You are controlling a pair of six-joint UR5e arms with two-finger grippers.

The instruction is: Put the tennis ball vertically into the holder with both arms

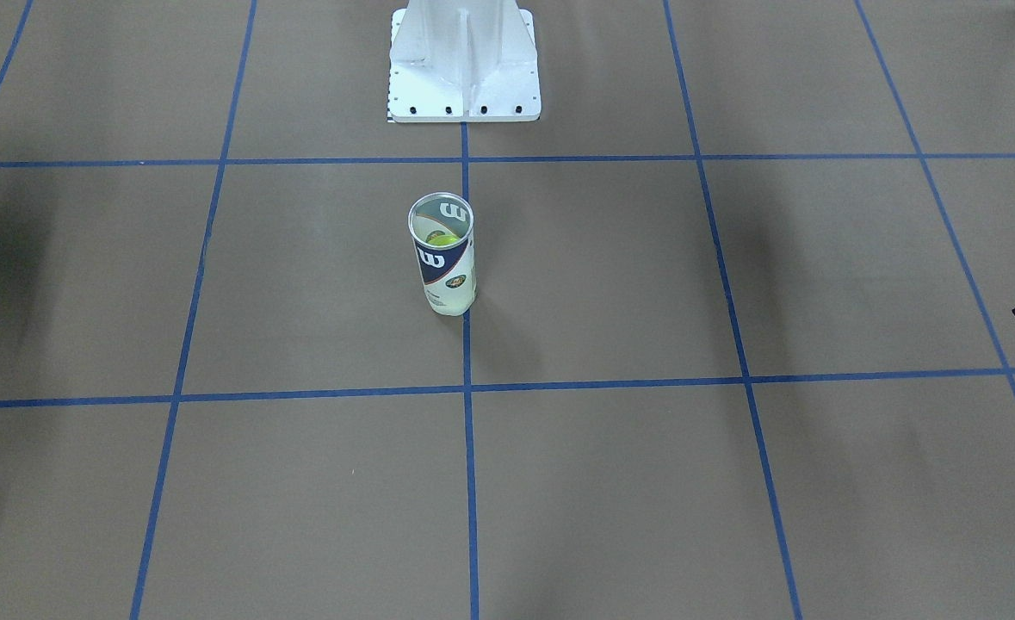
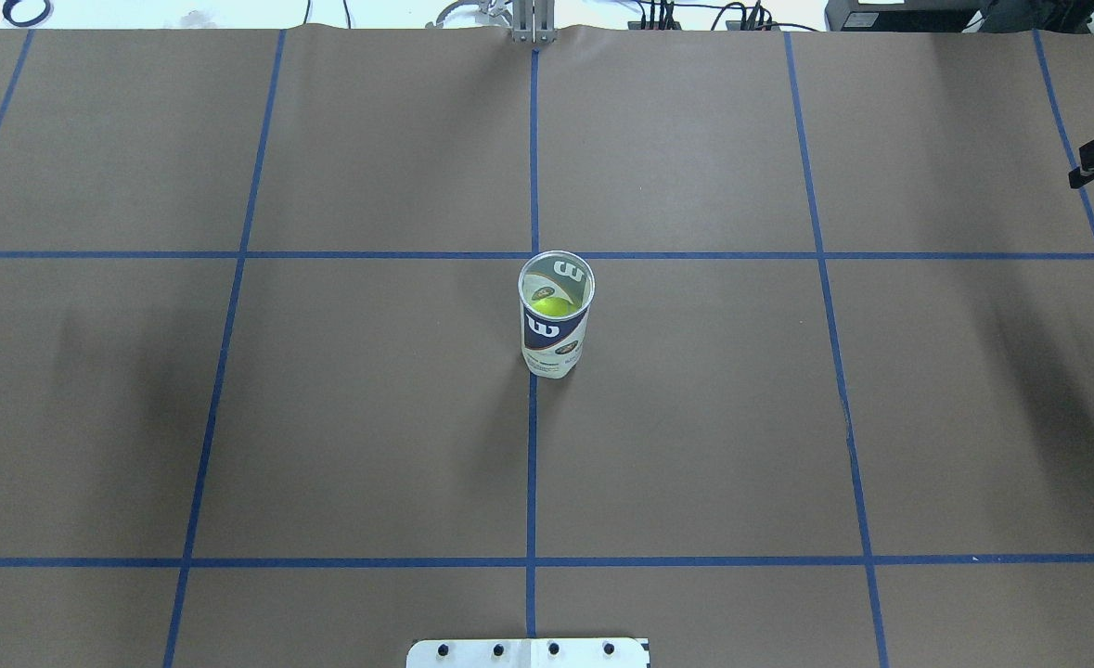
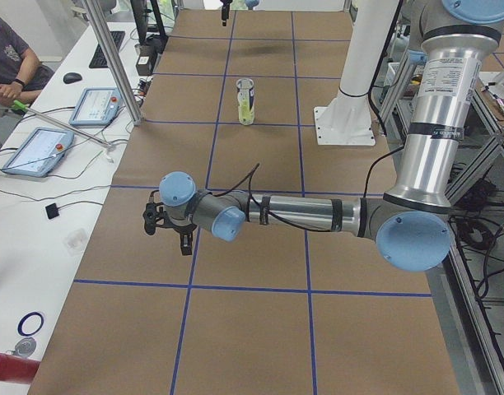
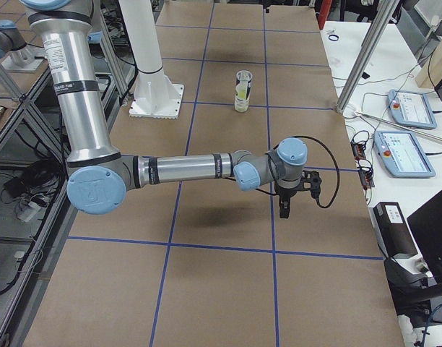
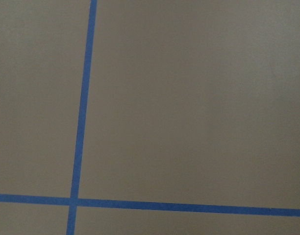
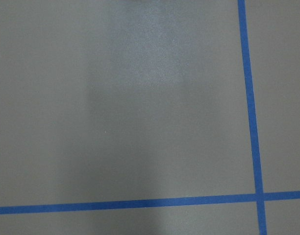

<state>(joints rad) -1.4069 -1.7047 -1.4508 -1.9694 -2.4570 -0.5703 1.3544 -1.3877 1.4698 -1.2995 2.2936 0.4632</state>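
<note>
Left gripper (image 3: pixel 168 237), right gripper (image 4: pixel 297 202), both wide open; one upright holder (image 2: pixel 556 325), perhaps one ball (image 2: pixel 554 304) inside.

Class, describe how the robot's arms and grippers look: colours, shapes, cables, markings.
Both the left arm and right arm are silver-grey tubes with rounded joints, light-blue caps and black bands; the upright tubes carry printed labels. A black cable loops beside each wrist. The left gripper and right gripper are small and black, with short fingers.

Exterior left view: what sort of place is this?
Probably a robotics lab: the left UR5e arm over a table gridded with blue tape, teach pendants on a side bench, a person seated there.
</note>
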